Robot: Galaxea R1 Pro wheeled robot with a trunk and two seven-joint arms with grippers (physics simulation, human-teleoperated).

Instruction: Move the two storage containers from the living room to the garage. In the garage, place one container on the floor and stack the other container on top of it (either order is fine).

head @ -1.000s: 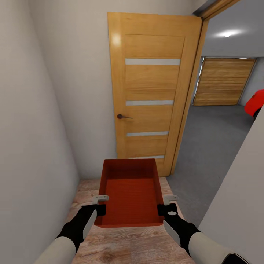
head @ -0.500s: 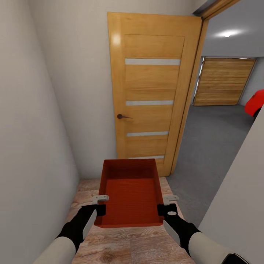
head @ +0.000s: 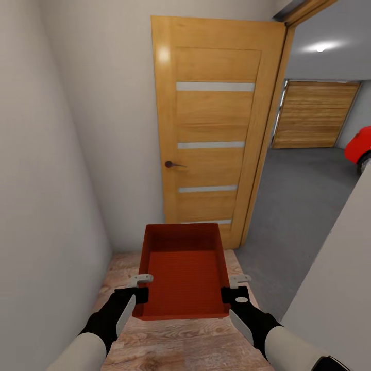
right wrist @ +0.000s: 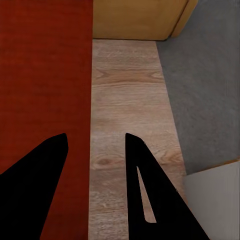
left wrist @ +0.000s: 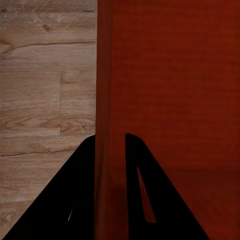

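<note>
One red-orange storage container (head: 185,273) hangs level above the wood-plank floor (head: 180,345), between my two grippers. My left gripper (head: 140,286) is shut on its left side wall; in the left wrist view the outer finger is against that thin wall (left wrist: 104,100), with a gap to the inner one. My right gripper (head: 233,286) straddles the right side wall with its jaws apart. In the right wrist view the container (right wrist: 45,75) ends between the fingers (right wrist: 132,150), with a gap to the outer one. The garage's grey concrete floor (head: 299,206) lies beyond the doorway ahead on the right.
An orange-brown door (head: 216,129) stands open straight ahead, against the wall. White walls close in on the left (head: 41,206) and at the near right (head: 335,288). Inside the garage are a slatted wooden door (head: 314,116) and part of a red car (head: 359,144).
The view has shifted slightly, so a bit more of the red car shows at the right edge. The container and both grippers keep the same places relative to each other.
</note>
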